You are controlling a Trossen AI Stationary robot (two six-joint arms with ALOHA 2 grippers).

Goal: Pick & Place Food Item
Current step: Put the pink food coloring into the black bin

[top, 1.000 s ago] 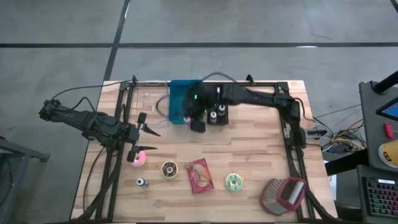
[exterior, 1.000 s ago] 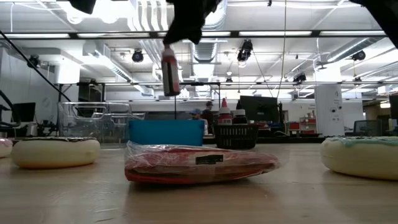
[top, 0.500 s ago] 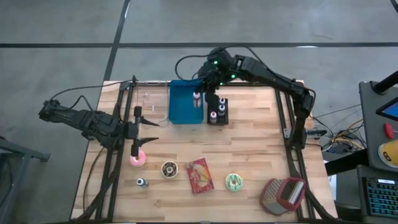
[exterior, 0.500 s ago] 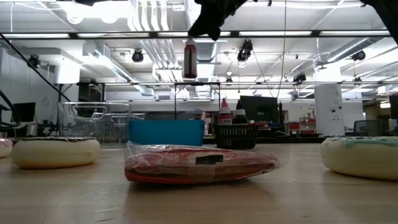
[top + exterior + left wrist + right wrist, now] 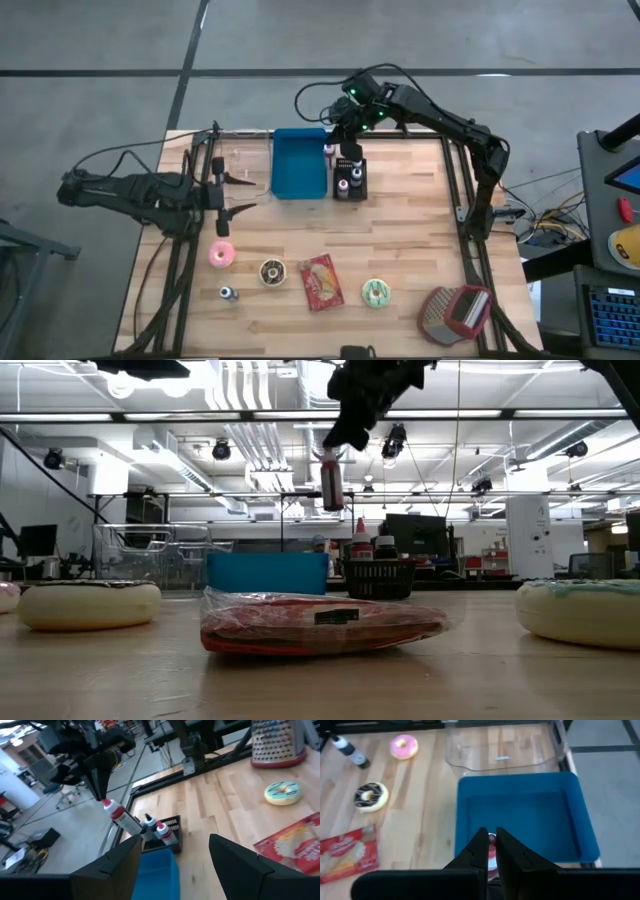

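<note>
My right gripper is high over the table's far side and shut on a small bottle with a white cap and a red band. The bottle hangs above the far right corner of the blue tray, next to the black basket that holds other bottles. My left gripper hovers open left of the tray, with nothing between its fingers. A pink donut, a chocolate donut, a red snack packet and a green donut lie flat on the near half of the table. My right gripper pinches the bottle's cap end between its two fingers. The fingers come from above, slanting down. The bottle hangs below them, a little tilted, lifted clear of the tray and the basket.
A small dark-capped bottle stands near the front left, and a metal grater stands at the front right. A clear container sits left of the blue tray. Bare wood lies between the tray and the row of food items.
My right gripper has carried the bottle from over the tray's near right part toward the table's far edge and somewhat right, staying shut; the bottle stays hanging clear. My left gripper has swung a little toward the far edge, away from the pink donut, still open.
</note>
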